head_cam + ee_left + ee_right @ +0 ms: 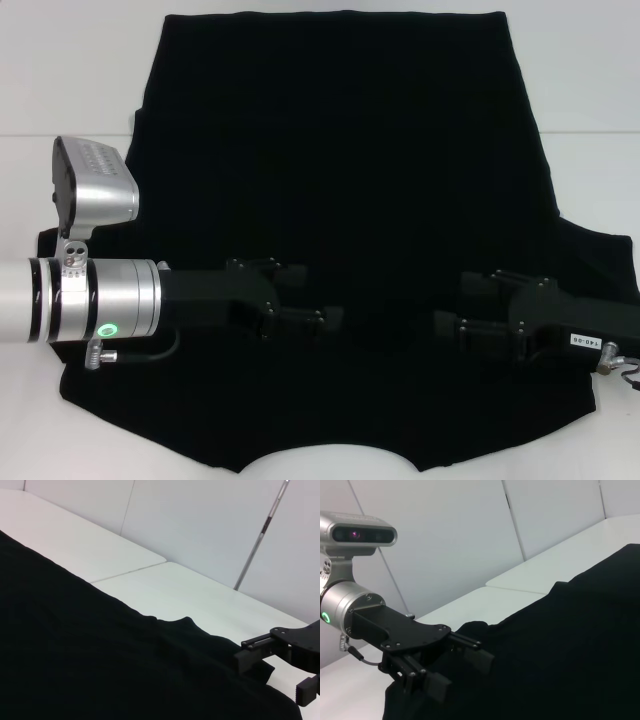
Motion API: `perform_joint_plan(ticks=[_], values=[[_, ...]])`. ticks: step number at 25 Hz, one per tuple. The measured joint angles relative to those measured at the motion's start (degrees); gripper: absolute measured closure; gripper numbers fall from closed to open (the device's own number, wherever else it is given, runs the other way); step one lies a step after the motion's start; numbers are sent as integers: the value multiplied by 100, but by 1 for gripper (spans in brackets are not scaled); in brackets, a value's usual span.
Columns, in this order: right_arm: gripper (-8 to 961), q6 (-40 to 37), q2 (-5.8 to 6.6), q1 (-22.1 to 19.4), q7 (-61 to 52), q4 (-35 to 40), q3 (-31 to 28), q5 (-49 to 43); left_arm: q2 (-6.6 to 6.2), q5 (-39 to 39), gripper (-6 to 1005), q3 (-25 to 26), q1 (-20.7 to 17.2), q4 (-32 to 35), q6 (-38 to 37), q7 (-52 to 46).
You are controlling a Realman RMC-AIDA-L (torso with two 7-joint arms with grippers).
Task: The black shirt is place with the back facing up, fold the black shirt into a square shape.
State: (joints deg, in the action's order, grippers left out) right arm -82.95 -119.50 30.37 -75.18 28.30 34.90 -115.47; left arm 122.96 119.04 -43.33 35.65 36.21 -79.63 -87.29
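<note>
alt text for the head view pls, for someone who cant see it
A black shirt lies spread flat on a white table, its curved neckline at the near edge. Both robot arms reach in over its near part, the left claw and right claw open and pointing toward each other.

Both tools, left (318, 298) and right (462, 303), hover over the black shirt (340, 160).
</note>
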Motion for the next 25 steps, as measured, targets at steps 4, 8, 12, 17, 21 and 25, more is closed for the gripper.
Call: perform_joint_plan(ticks=[4,8,12,17,21,25], values=[[71,12,-3,-5,-2,0,-72,-1,0,7,100,0,2,0,0,0],[71,17,-3,-2,-4,-2,-172,-2,3,20,105,0,-7,0,0,1],[71,17,-3,10,-12,-9,-177,-2,5,29,111,0,-12,0,0,-1],[72,30,-4,27,-250,-5,-279,-3,-10,2,117,131,-18,38,-79,-349],[72,351,75,190,-1527,52,-642,1,-153,-34,122,642,-4,173,-25,-1695],[72,730,371,485,-3219,150,-684,1,-433,163,127,1045,-51,377,-132,-3357]])
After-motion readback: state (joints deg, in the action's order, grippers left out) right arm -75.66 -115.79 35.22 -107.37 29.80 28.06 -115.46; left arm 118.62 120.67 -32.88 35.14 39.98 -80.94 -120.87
